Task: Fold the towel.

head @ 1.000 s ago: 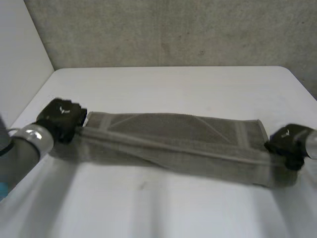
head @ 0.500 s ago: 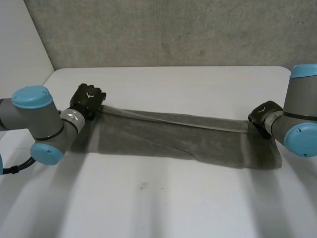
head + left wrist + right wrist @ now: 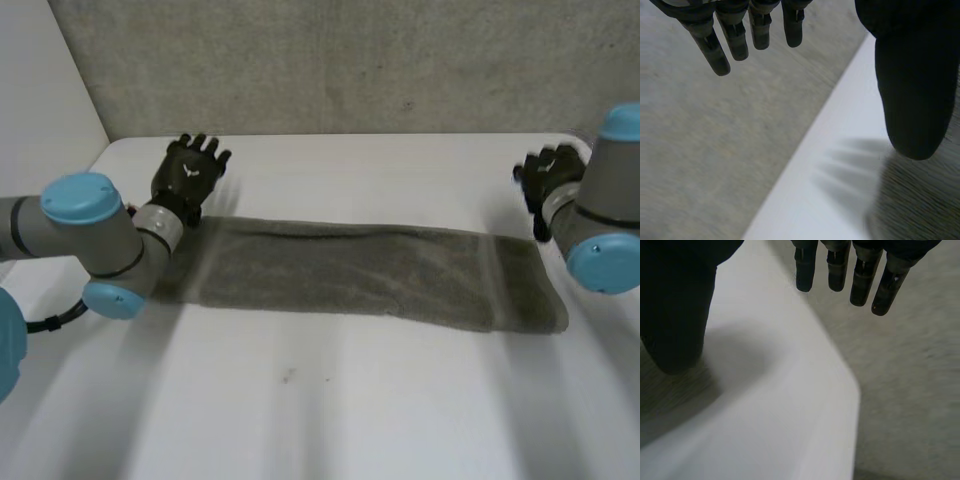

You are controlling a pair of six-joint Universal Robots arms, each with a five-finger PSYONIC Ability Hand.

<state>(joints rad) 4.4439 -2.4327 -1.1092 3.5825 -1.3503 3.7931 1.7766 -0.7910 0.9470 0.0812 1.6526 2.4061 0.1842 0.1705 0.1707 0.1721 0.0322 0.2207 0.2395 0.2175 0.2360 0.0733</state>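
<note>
Head view: logged towel point(image 3: 370, 275) flat as a long band, 9 to 3 o'clock across table point(image 3: 330, 420); probably laid out for the next fold. Noted left hand point(image 3: 190, 170) beyond the 9 o'clock end, right hand point(image 3: 548, 175) beyond the 3 o'clock end.
Left wrist view: confirmed fingers point(image 3: 735, 40) straight, holding nothing.
Right wrist view: same, fingers point(image 3: 860, 275) spread, empty.

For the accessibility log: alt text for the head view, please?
A grey towel lies flat as a long strip across the white table. The left hand and right hand are open just beyond its far corners, holding nothing.
</note>
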